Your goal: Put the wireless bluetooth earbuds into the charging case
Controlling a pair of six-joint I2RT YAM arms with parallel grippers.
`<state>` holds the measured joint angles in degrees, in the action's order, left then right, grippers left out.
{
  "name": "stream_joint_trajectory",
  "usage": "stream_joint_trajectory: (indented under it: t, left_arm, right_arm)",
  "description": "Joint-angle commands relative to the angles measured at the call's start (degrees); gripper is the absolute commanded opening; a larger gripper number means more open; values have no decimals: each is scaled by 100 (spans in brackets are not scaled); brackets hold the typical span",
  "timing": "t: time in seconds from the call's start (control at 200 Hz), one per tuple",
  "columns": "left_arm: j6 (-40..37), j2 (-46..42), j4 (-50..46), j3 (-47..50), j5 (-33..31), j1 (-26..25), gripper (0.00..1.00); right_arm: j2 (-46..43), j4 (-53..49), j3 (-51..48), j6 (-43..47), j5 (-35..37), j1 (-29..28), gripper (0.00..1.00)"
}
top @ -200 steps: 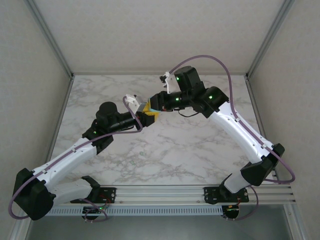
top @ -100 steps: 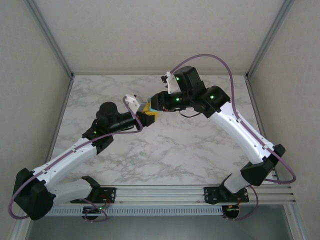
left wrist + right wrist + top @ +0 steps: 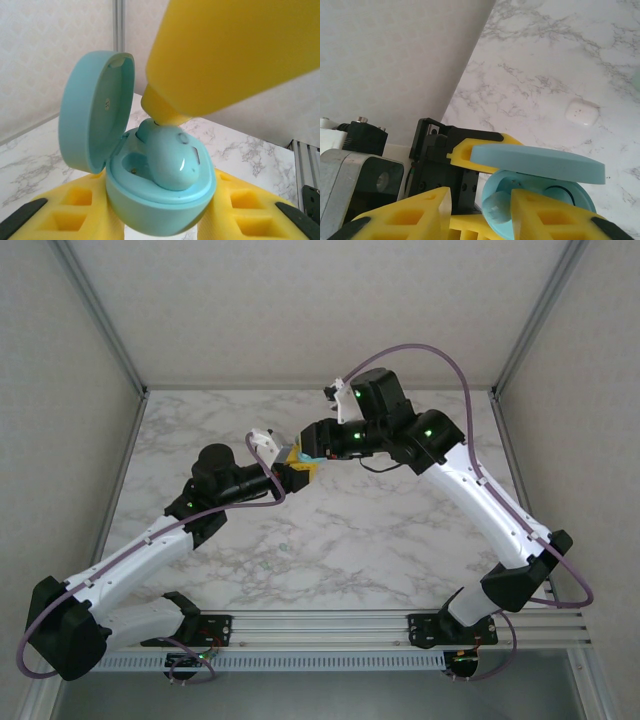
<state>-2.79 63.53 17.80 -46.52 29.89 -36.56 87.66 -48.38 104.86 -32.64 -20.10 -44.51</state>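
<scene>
My left gripper [image 3: 160, 222] is shut on a teal charging case [image 3: 155, 205] held above the table, its lid [image 3: 95, 107] swung open. A teal earbud [image 3: 170, 160] stands tilted in one well of the case; the other well [image 3: 131, 165] is empty. My right gripper [image 3: 481, 197] hangs over the case, jaws open. One yellow finger [image 3: 540, 215] touches the earbud [image 3: 497, 210], and a gap separates the bud from the other finger [image 3: 427, 210]. In the top view both grippers [image 3: 297, 462] meet over the middle back of the table.
A white pebble-like case [image 3: 582, 112] lies shut on the marble table [image 3: 545, 55]. Two tiny pale specks [image 3: 283, 547] lie on the marble nearer the arm bases. The back wall stands close behind the grippers.
The right gripper's jaws have parted and let go of the earbud, which stays in the case. The right wrist has drawn back slightly. The left arm has not moved.
</scene>
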Motion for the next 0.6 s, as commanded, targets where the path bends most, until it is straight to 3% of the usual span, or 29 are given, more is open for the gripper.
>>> stream_joint_trajectory:
  t: [0.0,0.29,0.511,0.591]
  left_arm:
    - [-29,-77,154,-199,52,-38,26]
    - [-27,-86,171,-176,44,-38,26]
    - [-72,-106,94,-180,85,-40,26]
    - [-107,-120,-3,-215,201,-45,26]
  right_arm:
    - [85,-166,202,76,164,-27,38]
    - [-126,-15,185,108,280,-23,39]
    - [-469,-165,164,184,1441,94,36]
    - [-392,-264,213,-78,1416,399,38]
